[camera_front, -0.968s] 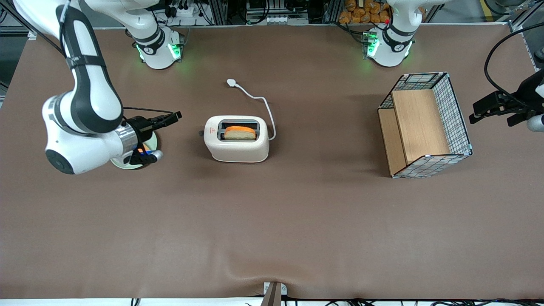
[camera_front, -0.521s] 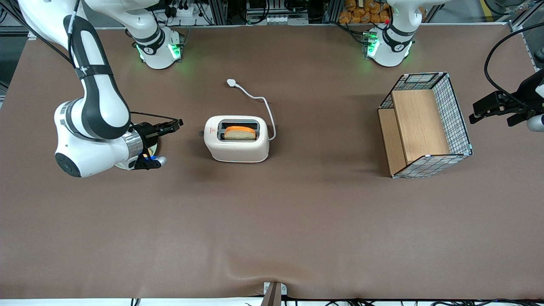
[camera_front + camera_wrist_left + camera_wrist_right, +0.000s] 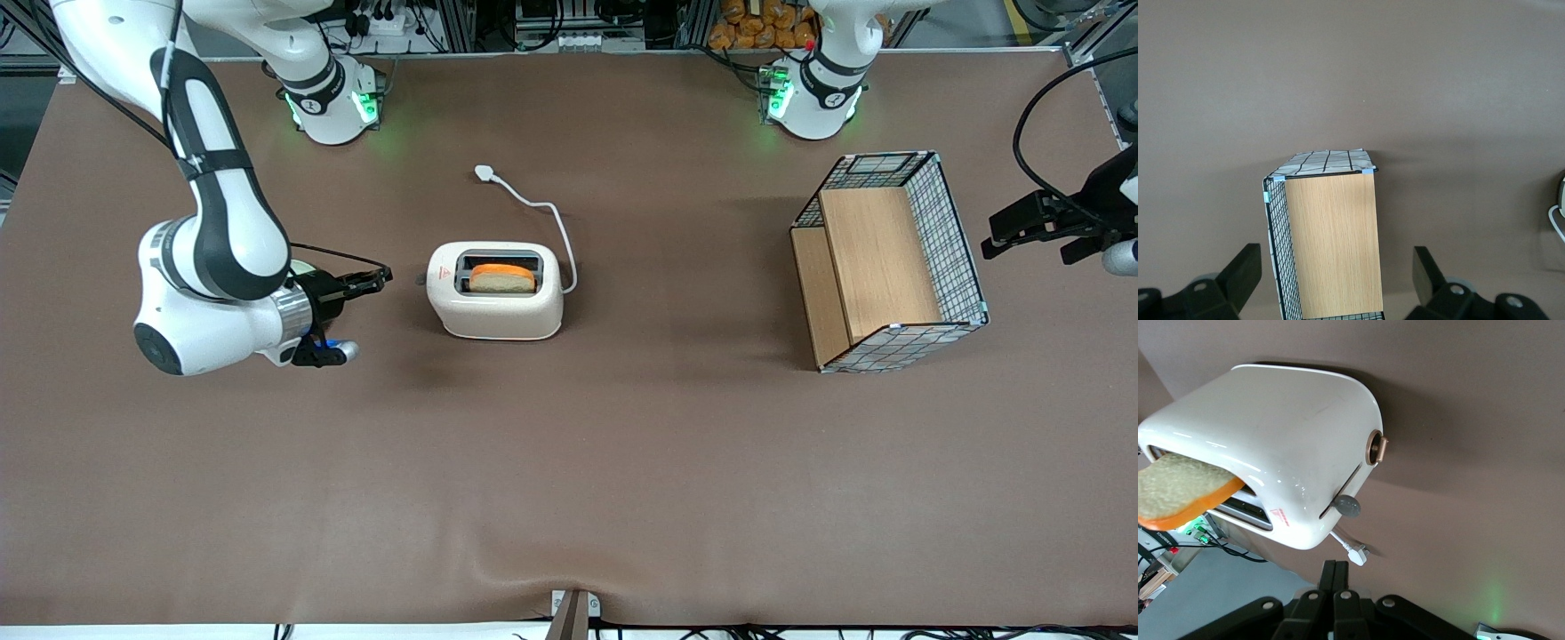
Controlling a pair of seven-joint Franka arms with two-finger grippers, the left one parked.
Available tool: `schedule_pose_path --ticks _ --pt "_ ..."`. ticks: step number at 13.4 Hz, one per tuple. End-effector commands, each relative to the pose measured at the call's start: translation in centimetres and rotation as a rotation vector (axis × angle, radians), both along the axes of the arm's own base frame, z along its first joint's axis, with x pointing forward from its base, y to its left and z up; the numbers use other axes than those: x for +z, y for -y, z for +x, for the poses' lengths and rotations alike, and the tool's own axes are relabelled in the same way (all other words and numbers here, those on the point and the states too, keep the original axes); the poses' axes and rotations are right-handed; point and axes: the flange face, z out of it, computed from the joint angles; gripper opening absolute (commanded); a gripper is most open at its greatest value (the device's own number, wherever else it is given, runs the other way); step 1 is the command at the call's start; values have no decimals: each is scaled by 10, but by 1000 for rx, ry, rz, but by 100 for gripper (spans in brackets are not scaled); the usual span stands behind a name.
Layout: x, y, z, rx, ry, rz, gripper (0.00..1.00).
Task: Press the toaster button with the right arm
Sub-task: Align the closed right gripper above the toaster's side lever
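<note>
The cream-white toaster [image 3: 495, 291] stands mid-table with a slice of bread [image 3: 502, 278] in its slot; its white cord and plug [image 3: 484, 172] trail away from the front camera. The grey button [image 3: 420, 279] sticks out of its narrow end toward the working arm. My right arm's gripper [image 3: 382, 280] is shut and empty, level with that end, a short gap from the button. In the right wrist view the toaster [image 3: 1271, 440], the button [image 3: 1348, 506] and a round bronze knob [image 3: 1376, 447] show ahead of the closed fingertips [image 3: 1335, 568].
A wire basket with a wooden insert [image 3: 889, 262] lies toward the parked arm's end of the table; it also shows in the left wrist view [image 3: 1328, 240]. A pale plate edge [image 3: 300, 267] peeks out beside the right arm's wrist.
My right arm has moved toward the toaster and a little nearer the front camera, now covering most of the plate. The gripper has closed. The toaster has not moved.
</note>
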Motion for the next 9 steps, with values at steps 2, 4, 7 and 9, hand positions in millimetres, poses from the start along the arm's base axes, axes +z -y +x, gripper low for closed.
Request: schedule_pose_path --ticks 2,4,7,9 --pt "-15 -5 -4 -13 8 52 0" --pt "-29 -3 -9 -32 16 103 0" --pt "-40 -5 -17 -45 -1 108 0" --pt "-47 -8 -22 -89 -29 149 0"
